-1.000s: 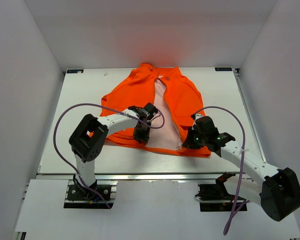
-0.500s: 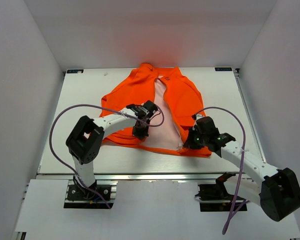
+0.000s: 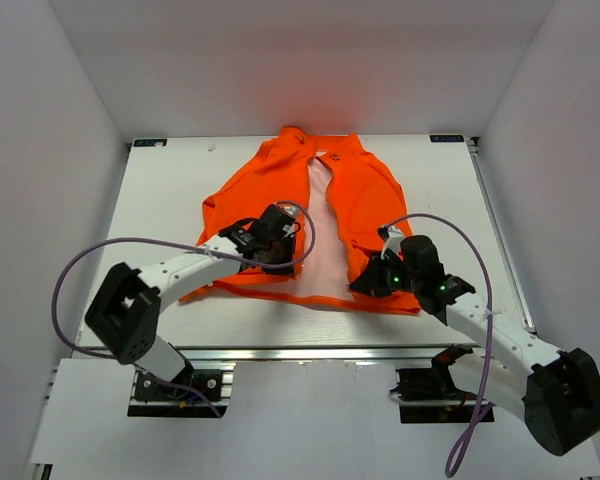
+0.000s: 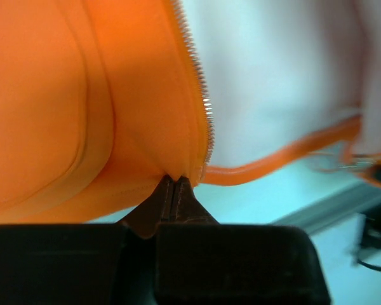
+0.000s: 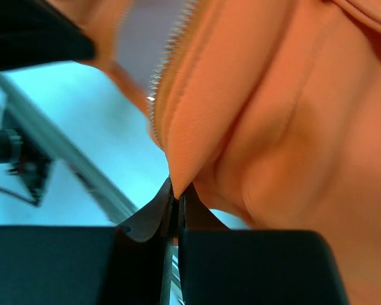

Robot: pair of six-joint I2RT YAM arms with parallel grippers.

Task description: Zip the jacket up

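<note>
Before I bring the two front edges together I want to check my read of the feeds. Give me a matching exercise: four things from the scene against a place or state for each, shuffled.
Things
1. left gripper
2. right gripper
3. collar
4. pale lining

Places or states
A. towards the far side of the table
B. exposed down the open front of the jacket
C. shut on the jacket's bottom edge, on the left in the top view
D. shut on the jacket's bottom edge, on the right in the top view

Pairs: 1-C, 2-D, 3-A, 4-B
</note>
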